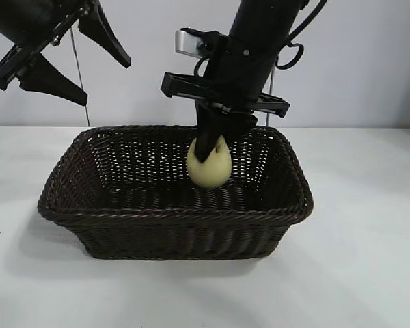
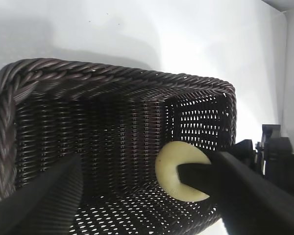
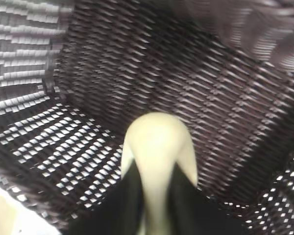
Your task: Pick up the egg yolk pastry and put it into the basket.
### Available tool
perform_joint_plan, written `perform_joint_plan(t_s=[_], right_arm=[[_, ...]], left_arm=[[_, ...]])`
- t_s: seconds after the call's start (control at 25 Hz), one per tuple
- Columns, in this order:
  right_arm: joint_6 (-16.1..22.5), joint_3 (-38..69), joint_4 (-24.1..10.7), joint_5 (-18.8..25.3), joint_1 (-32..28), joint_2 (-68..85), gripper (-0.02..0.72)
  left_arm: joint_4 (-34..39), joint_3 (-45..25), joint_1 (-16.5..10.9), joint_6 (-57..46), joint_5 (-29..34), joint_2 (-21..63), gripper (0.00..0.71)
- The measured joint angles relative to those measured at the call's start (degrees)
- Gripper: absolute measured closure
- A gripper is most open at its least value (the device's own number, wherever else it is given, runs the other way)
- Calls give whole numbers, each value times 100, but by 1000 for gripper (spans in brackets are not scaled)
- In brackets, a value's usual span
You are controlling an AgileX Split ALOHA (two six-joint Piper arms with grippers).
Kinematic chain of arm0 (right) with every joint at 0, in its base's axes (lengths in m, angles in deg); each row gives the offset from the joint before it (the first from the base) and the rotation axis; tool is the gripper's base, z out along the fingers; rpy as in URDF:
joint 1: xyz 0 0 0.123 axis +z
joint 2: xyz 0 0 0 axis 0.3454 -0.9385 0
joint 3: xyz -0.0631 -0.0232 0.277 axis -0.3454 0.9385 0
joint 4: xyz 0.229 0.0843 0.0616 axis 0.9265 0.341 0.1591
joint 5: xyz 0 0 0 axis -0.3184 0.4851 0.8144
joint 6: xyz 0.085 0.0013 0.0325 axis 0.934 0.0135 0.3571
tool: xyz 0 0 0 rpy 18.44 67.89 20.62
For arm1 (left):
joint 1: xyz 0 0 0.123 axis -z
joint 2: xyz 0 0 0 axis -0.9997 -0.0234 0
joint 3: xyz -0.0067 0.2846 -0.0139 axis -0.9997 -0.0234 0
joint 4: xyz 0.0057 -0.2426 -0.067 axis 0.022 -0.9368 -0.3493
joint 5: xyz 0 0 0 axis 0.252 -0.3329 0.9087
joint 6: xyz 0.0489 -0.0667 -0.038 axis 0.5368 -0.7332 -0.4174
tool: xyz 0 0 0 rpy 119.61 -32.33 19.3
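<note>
The egg yolk pastry (image 1: 210, 172), a pale yellow round bun, is pinched between the fingers of my right gripper (image 1: 211, 152), which reaches down into the dark brown wicker basket (image 1: 178, 216). The pastry hangs inside the basket, right of its middle, low over the woven floor. In the right wrist view the pastry (image 3: 159, 144) sits between the two dark fingers of the right gripper (image 3: 157, 196). The left wrist view shows the pastry (image 2: 172, 171) and the basket rim (image 2: 112, 73). My left gripper (image 1: 106, 82) is open and empty, raised above the basket's far left corner.
The basket stands in the middle of a white table (image 1: 369, 260), with a pale wall behind. The right arm's wrist and camera bracket (image 1: 222, 92) hang over the basket's far rim.
</note>
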Motion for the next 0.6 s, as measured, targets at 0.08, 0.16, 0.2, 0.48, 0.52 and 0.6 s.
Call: perform_joint_plan(t_s=[0.08, 0.16, 0.2, 0.48, 0.52, 0.6], right_arm=[[11, 0, 0, -8, 0, 24, 195], [18, 0, 0, -23, 0, 104, 192], [23, -19, -15, -23, 0, 151, 190], [141, -535, -97, 341, -37, 217, 188], [146, -639, -134, 441, -49, 217, 188], [152, -849, -177, 563, -122, 217, 188]], left_arm=[[0, 0, 0, 0, 4, 0, 178], [0, 0, 0, 0, 4, 0, 178], [0, 0, 0, 0, 4, 0, 178], [0, 0, 0, 0, 4, 0, 178], [0, 0, 0, 0, 4, 0, 178], [0, 0, 0, 0, 4, 0, 178]])
